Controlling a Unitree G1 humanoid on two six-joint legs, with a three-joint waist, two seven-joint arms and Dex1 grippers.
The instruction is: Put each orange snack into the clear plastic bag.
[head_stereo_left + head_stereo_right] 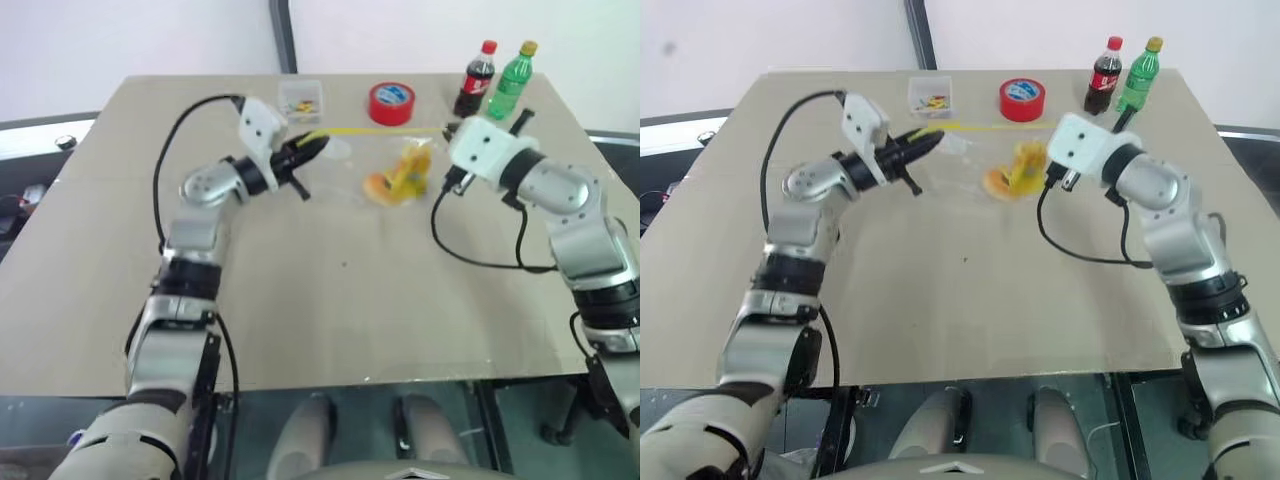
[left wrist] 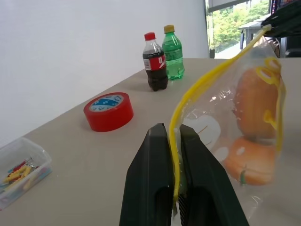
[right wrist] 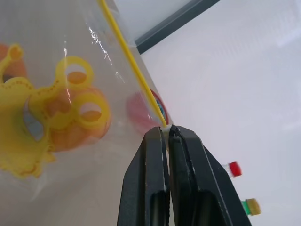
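Clear plastic bag (image 1: 385, 165) stretched sideways between left gripper (image 2: 175, 141) and right gripper (image 3: 167, 134), each pinched tight on one end of yellow seal strip (image 2: 207, 80). Both orange snacks (image 2: 251, 136) apparently inside already, hanging below strip, midway between arms

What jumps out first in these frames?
The clear plastic bag is stretched by its yellow seal strip between the left gripper and right gripper, both shut on it, with the orange snacks inside. Behind it, near the table's far edge, sit a red tape roll, a cola bottle and a green bottle.
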